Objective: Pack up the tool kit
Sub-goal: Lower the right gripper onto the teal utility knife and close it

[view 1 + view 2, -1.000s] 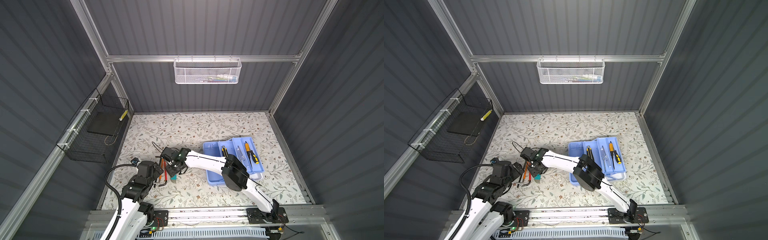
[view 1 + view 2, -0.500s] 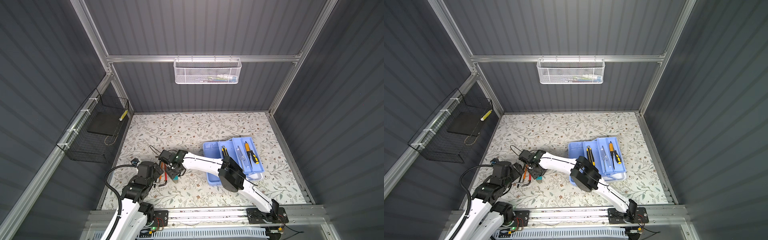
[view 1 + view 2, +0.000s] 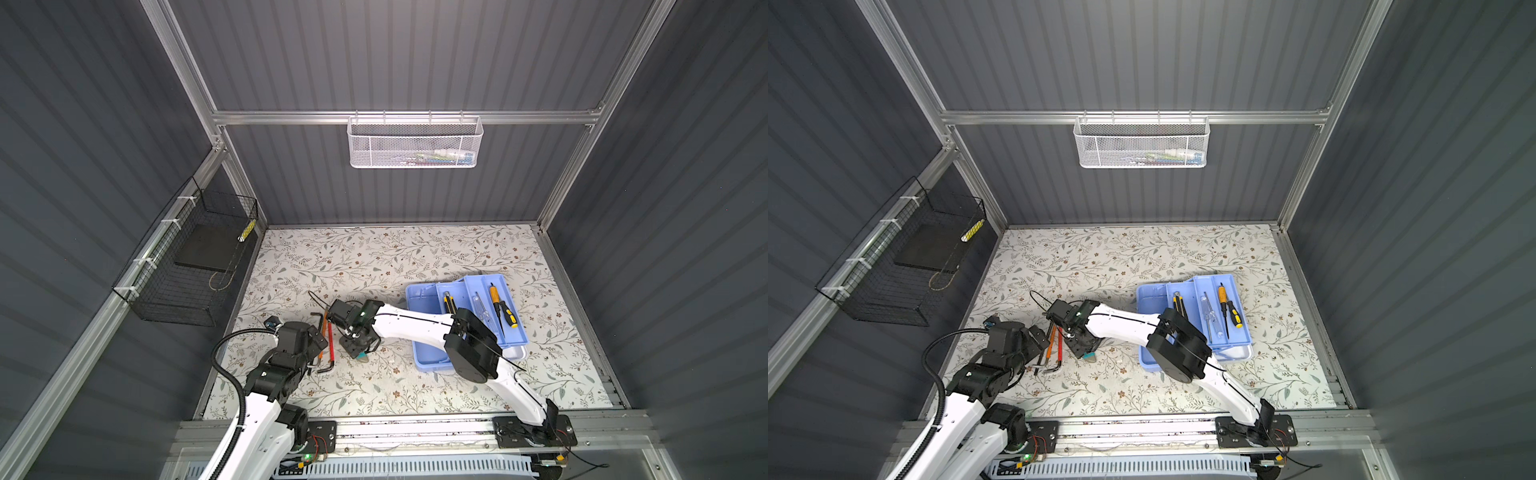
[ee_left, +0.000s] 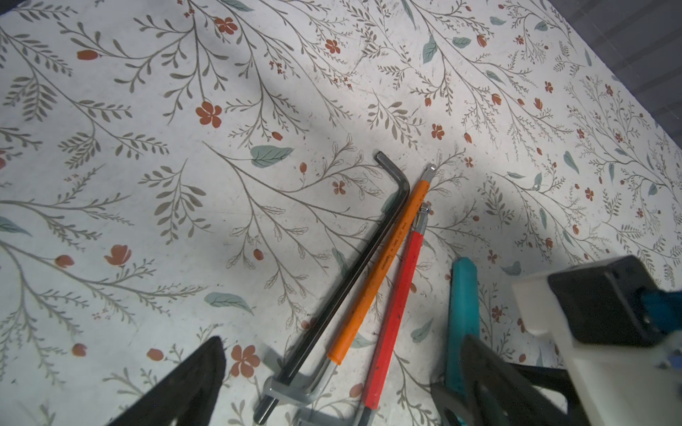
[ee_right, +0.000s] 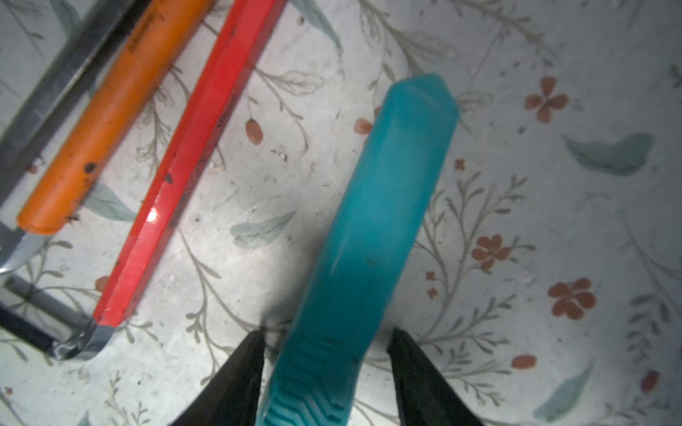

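- Hex keys (image 4: 383, 265) lie side by side on the mat (image 3: 374, 257); the left gripper (image 4: 341, 341) is by them, jaws wide apart.
- Knife (image 5: 383, 206) lies just beside them; the right gripper (image 5: 324, 332) has a jaw on each side, not squeezing it.
- Kit (image 3: 419, 299) sits on the right, open, with screwdrivers (image 3: 503, 309) inside.

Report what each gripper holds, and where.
Nothing held. The right gripper straddles the teal knife at its ridged end, gaps both sides; the left gripper is open over the hex keys.
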Controlling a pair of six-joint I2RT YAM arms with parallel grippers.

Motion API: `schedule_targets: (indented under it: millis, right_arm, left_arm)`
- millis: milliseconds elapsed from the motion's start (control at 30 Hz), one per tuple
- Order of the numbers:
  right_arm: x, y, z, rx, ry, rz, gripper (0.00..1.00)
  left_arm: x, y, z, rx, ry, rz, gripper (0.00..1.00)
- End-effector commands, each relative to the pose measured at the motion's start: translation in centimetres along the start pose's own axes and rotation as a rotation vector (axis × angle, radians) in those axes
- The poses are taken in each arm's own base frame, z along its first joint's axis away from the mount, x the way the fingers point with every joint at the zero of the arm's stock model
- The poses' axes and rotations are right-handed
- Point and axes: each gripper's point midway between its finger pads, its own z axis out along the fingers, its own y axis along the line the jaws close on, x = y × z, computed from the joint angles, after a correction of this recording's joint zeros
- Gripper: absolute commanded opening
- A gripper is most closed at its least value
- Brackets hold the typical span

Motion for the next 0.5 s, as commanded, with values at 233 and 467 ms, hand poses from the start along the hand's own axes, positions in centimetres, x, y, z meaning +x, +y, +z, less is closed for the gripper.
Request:
schedule_targets:
  millis: [233,467]
  right_arm:
    - [1.0,-0.6,2.4,-0.026,0.064,0.01,0.53]
    - [1.2,-1.0,2.9,-0.012,0.082,0.004,0.47]
  left_arm:
    - [-0.4,-0.5,0.0,0.015,-0.009,0.017,1.0]
    - [-0.4,-0.6,0.0,0.022,-0.007,0.038,0.99]
